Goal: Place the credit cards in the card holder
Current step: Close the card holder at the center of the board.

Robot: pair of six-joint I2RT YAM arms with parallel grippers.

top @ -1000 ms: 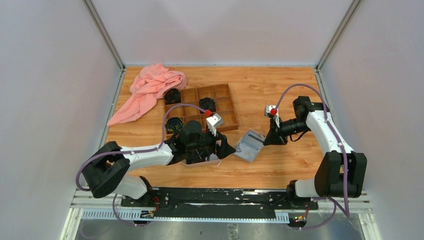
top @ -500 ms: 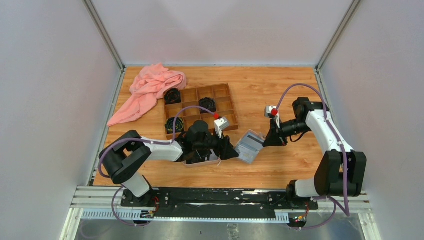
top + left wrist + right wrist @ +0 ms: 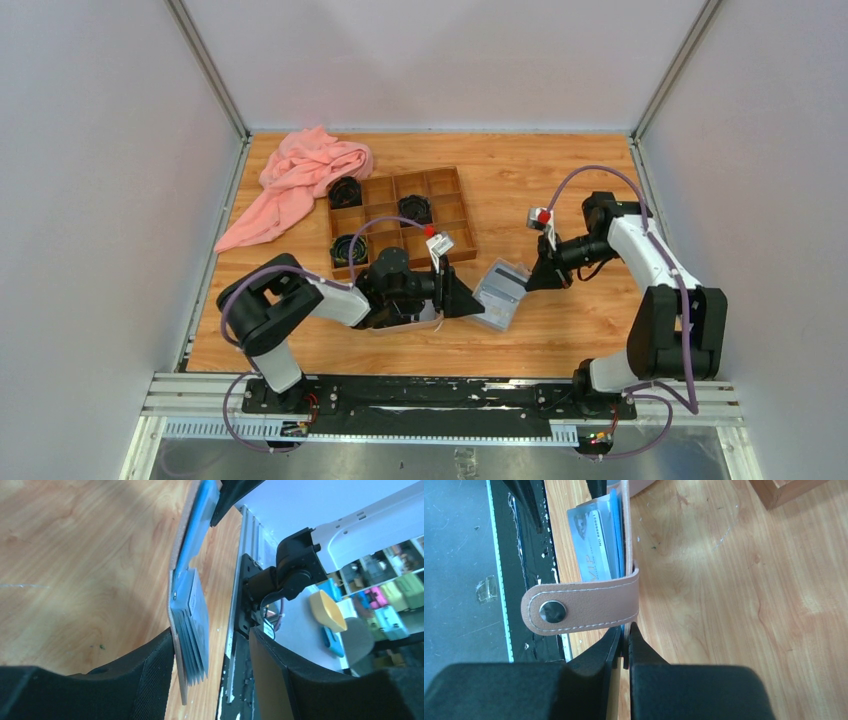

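The card holder (image 3: 498, 292), tan-pink outside and grey-blue inside, is held up above the table between my two grippers. My right gripper (image 3: 537, 279) is shut on its far-right wall; in the right wrist view the jaws (image 3: 625, 630) pinch the thin wall just below the snap strap (image 3: 579, 602). A light credit card (image 3: 591, 540) with printing sits in the pockets. My left gripper (image 3: 466, 300) is open and straddles the holder's left end: the pleated pockets (image 3: 192, 615) lie between the fingers, close to one finger and apart from the other.
A brown wooden compartment box (image 3: 452, 222) with black coiled items (image 3: 350, 247) sits behind the left arm. A pink cloth (image 3: 300, 180) lies at the back left. A pale oval tray (image 3: 405, 323) is under the left wrist. The black base rail (image 3: 430, 390) runs along the near edge.
My left gripper has moved right until its fingers are around the holder's end, and its jaws have narrowed. The right gripper still holds the holder.
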